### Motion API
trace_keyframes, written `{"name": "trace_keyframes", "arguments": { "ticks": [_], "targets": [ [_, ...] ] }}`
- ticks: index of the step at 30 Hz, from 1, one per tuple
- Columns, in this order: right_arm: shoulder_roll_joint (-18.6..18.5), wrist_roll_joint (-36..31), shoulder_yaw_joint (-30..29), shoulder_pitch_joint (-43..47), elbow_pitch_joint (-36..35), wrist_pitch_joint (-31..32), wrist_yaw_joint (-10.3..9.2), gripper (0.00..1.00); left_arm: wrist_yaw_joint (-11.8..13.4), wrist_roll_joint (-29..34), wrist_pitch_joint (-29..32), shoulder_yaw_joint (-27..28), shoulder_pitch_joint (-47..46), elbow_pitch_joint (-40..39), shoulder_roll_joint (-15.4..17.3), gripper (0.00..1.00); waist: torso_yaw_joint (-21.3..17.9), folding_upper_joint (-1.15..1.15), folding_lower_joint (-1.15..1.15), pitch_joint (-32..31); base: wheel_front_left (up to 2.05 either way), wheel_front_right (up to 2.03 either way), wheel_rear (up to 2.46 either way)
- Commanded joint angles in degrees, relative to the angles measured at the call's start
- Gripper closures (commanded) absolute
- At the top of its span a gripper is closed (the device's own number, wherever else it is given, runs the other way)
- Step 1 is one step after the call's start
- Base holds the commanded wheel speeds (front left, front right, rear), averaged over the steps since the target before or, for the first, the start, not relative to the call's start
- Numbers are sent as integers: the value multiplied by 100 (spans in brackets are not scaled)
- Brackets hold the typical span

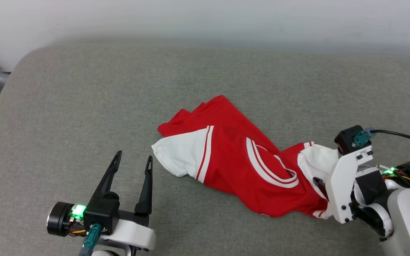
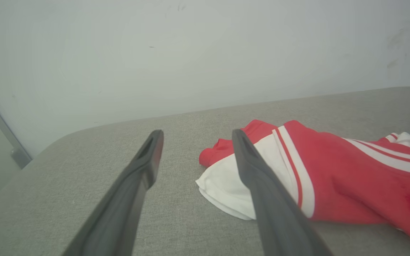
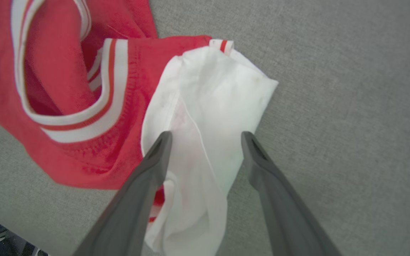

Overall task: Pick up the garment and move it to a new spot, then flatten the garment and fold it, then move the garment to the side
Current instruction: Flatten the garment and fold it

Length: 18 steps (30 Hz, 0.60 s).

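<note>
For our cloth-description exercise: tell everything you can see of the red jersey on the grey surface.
The jersey is red, seemingly knit, with white short sleeves and white-and-red striped trim at neck and sleeve seams. It lies crumpled, partly folded over itself, on the grey fabric surface, neck opening upward. The open right end effector straddles one white sleeve; contact is unclear.
</note>
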Motion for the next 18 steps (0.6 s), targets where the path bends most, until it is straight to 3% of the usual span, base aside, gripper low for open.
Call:
{"name": "trace_keyframes", "arguments": {
  "ticks": [1,5,6,8,18],
  "targets": [
    [-14,-23,-15,-46,-15,34,-6,0,-15,34,-15,30,-87,4,-18,0,90,0,0,79,0,0,0],
    [20,-119,-104,71,45,111,-5,0,-78,81,-15,83,-127,27,-70,0,169,0,0,159,0,0,0],
    [32,-169,-138,102,68,83,-5,16,-97,89,-15,99,-132,32,-81,0,174,0,0,171,0,0,0],
    [69,-229,-165,146,107,8,-5,100,-107,107,-15,138,-137,46,-96,0,170,0,0,179,0,0,0],
    [310,-60,-711,341,8,-552,-6,100,-154,195,-15,252,7,80,-156,0,-145,0,0,-47,0,0,0]
  ]
}}
